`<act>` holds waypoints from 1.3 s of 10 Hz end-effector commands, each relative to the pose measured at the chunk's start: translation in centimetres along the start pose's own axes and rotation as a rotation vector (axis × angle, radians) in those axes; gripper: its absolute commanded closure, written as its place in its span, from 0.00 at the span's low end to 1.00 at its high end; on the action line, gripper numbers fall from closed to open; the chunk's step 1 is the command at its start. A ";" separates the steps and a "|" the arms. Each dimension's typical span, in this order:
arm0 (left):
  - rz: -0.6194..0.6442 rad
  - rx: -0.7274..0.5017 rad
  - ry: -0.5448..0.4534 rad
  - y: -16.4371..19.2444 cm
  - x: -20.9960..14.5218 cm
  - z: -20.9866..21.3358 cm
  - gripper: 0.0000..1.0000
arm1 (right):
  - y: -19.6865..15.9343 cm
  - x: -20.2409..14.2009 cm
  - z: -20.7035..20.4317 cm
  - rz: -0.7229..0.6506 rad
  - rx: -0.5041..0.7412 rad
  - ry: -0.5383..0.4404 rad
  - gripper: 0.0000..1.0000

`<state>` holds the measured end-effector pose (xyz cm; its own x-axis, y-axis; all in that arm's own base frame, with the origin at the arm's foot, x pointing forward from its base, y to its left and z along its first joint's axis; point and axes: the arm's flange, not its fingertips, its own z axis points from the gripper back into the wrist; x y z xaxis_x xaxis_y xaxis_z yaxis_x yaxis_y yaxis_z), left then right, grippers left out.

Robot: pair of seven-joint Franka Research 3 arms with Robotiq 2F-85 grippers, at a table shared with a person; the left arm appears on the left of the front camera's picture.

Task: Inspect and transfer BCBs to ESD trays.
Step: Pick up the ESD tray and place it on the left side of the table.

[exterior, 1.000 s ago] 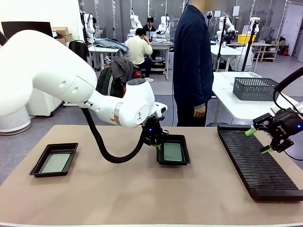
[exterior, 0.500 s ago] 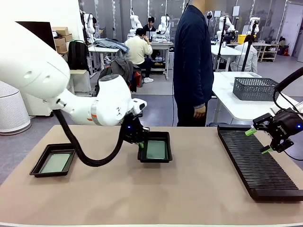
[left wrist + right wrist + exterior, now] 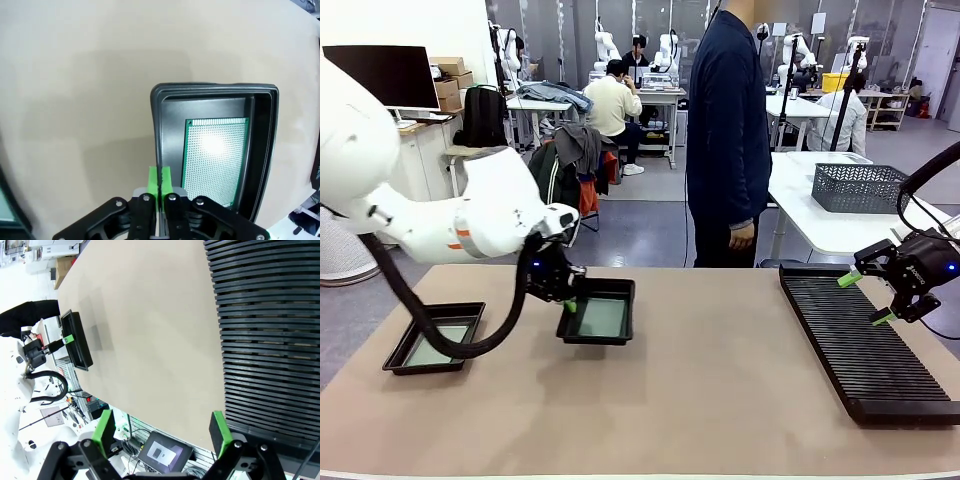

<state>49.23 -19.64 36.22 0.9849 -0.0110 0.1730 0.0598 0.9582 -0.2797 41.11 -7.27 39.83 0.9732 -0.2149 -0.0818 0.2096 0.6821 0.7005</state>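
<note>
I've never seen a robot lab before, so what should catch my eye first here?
Probably the left end effector, shut on the rim of a shallow black plastic tray carried above the tan table, with a thin green circuit board inside. A second identical tray sits at the table's left, and a long black ribbed rack on the right.

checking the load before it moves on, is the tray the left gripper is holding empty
No: in the left wrist view the black tray pinched at its rim by the left gripper has a green circuit board lying flat inside it.

White rounded arms (image 3: 470,225) with black cables, black end effectors (image 3: 885,290), green pads.
</note>
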 end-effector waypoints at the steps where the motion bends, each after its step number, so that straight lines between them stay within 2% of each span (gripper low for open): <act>1: -0.007 -0.010 0.015 3.3 -1.6 1.9 0.97 | 0.1 -0.2 0.0 -0.009 -0.005 -0.015 0.00; 4: -0.001 0.008 0.028 7.2 -2.7 3.0 0.97 | 0.1 -0.2 0.0 -0.009 -0.005 -0.015 0.00; 8: 0.028 0.046 0.020 10.8 -3.7 3.1 0.97 | 0.1 -0.2 0.0 -0.009 -0.005 -0.015 0.00; 13: 0.035 0.069 -0.016 13.7 -4.2 1.7 0.97 | 0.1 -0.2 0.0 -0.009 -0.005 -0.015 0.00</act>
<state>45.83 -6.51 34.20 0.9880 0.0493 0.1467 -0.0151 0.9741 -0.2257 41.10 -7.27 39.82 0.9732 -0.2150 -0.0819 0.2097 0.6821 0.7005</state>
